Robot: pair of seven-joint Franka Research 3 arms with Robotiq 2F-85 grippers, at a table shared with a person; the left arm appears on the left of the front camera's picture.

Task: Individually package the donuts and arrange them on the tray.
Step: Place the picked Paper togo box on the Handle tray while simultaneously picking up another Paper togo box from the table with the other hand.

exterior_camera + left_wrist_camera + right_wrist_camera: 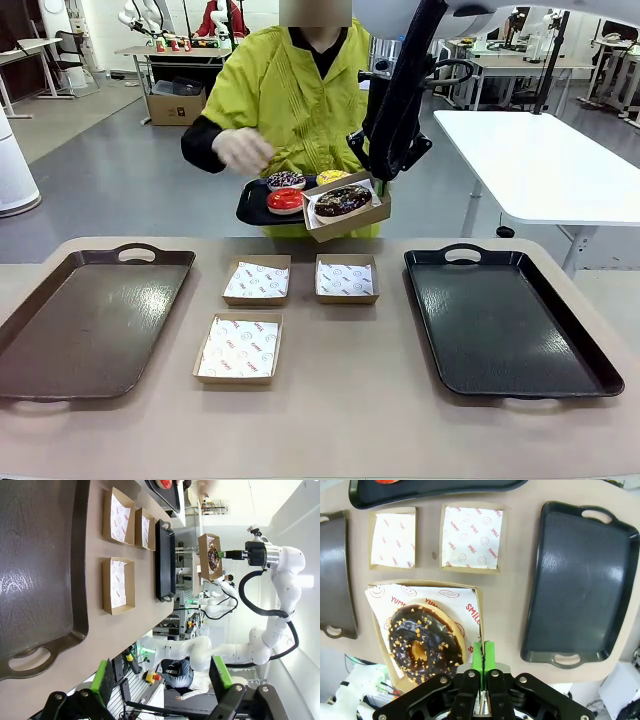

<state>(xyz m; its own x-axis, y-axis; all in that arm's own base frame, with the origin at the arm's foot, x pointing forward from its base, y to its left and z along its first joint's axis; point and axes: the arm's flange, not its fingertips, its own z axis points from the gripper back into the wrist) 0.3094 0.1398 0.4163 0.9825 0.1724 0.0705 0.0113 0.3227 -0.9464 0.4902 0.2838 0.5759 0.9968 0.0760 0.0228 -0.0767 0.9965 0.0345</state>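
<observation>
Cardboard box with chocolate donut pinched in right claw; left claw spread.

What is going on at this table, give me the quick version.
The right gripper is shut on the rim of a cardboard box holding the chocolate donut, raised over the table's far side. A person across the table has a small black tray carrying the red donut, purple-iced donut and yellow donut, one hand above it. Three paper-lined boxes sit between the left tray and right tray. The left gripper hangs open near the left tray.
</observation>
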